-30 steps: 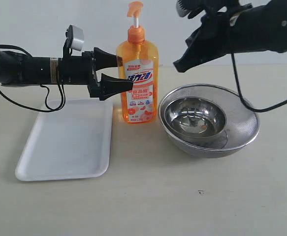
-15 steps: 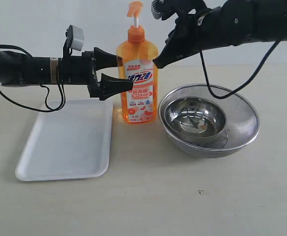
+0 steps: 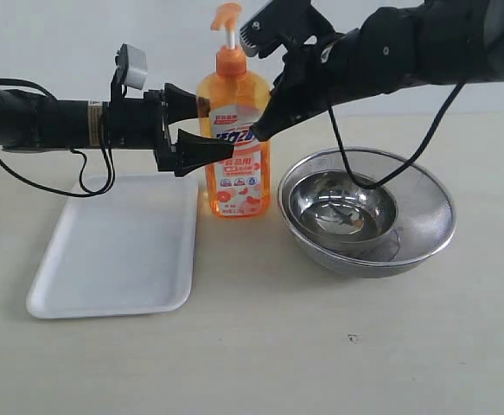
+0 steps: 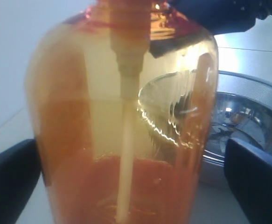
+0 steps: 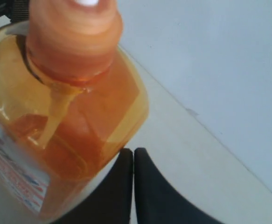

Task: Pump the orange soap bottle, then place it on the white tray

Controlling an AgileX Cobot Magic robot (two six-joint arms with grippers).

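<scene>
Orange soap bottle [image 3: 234,164] stands on desk [image 3: 321,346], between white tray [image 3: 113,251] and steel bowls, just beside tray, not on it. Pump head raised on white stem. Left pincer [image 3: 215,125] wide open, level, one finger either side of bottle body, not clamped. Right pincer [image 3: 260,131] closed, fingers [image 5: 126,186] pressed together, tip against bottle shoulder below neck. Small steel bowl [image 3: 342,207] nested inside larger mesh bowl [image 3: 433,216].

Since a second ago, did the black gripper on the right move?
Yes. The right gripper has swung left, from above the steel bowls across to the shoulder of the orange soap bottle.
</scene>
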